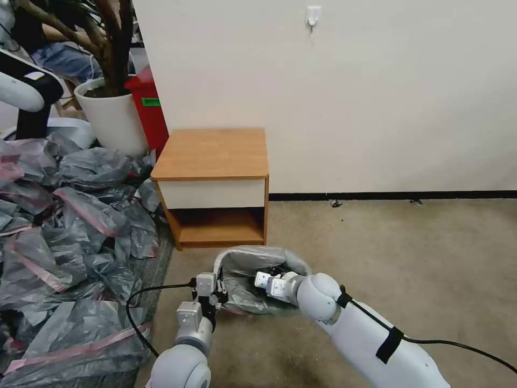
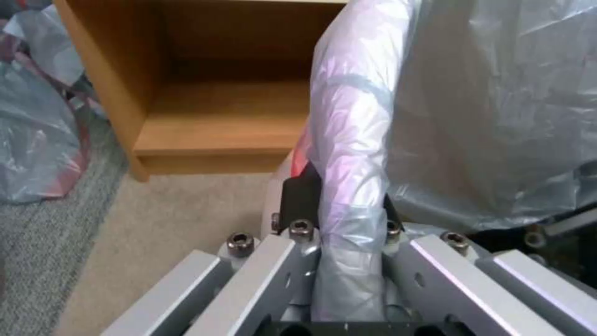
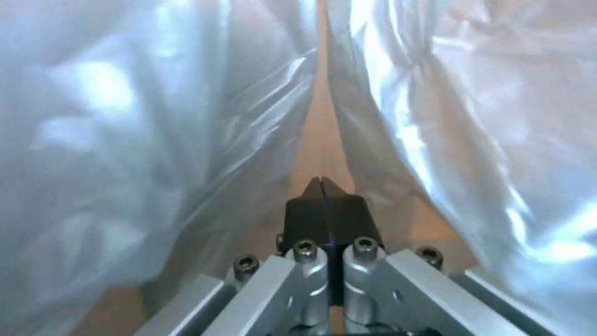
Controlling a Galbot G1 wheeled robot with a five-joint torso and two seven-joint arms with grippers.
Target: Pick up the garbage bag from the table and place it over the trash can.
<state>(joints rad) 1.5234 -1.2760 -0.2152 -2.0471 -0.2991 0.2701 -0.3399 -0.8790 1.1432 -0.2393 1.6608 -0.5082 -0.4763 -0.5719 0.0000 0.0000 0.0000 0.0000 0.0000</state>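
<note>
The grey garbage bag [image 1: 253, 269] is draped over the trash can, which stands on the carpet in front of the table [image 1: 212, 153]. The bag covers the can's rim and walls. My left gripper [image 1: 216, 292] is at the bag's left edge, shut on the folded rim of the bag [image 2: 348, 154], with a pink-red patch beside one black pad [image 2: 297, 198]. My right gripper [image 1: 262, 280] reaches down into the bag's mouth, and its fingers [image 3: 305, 217] are pressed together with nothing between them. Beige trash can wall [image 3: 320, 126] shows between the bag's folds.
A big heap of grey-and-pink bags [image 1: 70, 231] lies on the floor to the left. Behind it stand a white plant pot [image 1: 110, 116] and a red box [image 1: 148, 108]. The wall closes the back. Open carpet [image 1: 404, 258] lies to the right.
</note>
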